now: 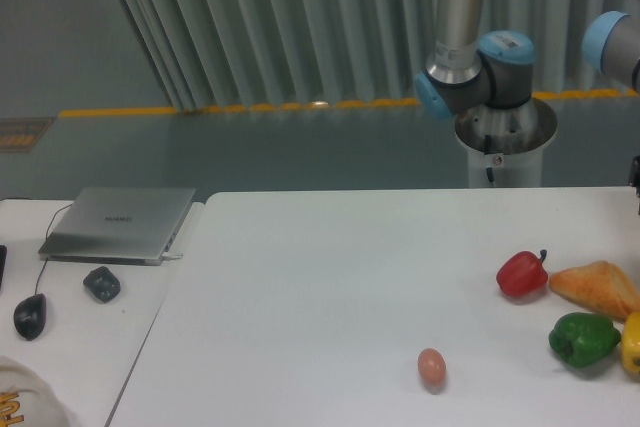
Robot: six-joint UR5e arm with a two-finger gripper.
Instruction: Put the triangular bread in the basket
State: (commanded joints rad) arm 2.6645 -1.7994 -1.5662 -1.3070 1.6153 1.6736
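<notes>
**Inspector A:** Location of the triangular bread (600,289)?

**Inspector B:** On the white table (330,287), at the right edge of the view, lying flat with its pointed end toward the left. Golden-orange, browned along the top. Its right end is cut off by the picture's edge.

**Inspector A:** Neighbours?

**Inspector B:** A red pepper (522,274) just beside its left tip; whether they touch, I cannot tell. A green pepper (584,339) sits nearer the camera, just below the bread. A yellow pepper (631,344) is against the green one at the extreme right, only partly in view. A small egg (431,366) lies alone, further left and near the front, well apart from the rest.

**Inspector A:** The arm?

**Inspector B:** Its base (505,137) stands behind the far edge of the table, right of centre, with blue-capped joints (470,72) above it (the upper links run out of the top and right of the frame). The gripper cannot be seen, so whether its fingers are apart or together cannot be told.

**Inspector A:** Elsewhere?

**Inspector B:** A second surface on the left carries a closed laptop (120,222), a black mouse (30,315) and a small dark object (101,283).
</notes>
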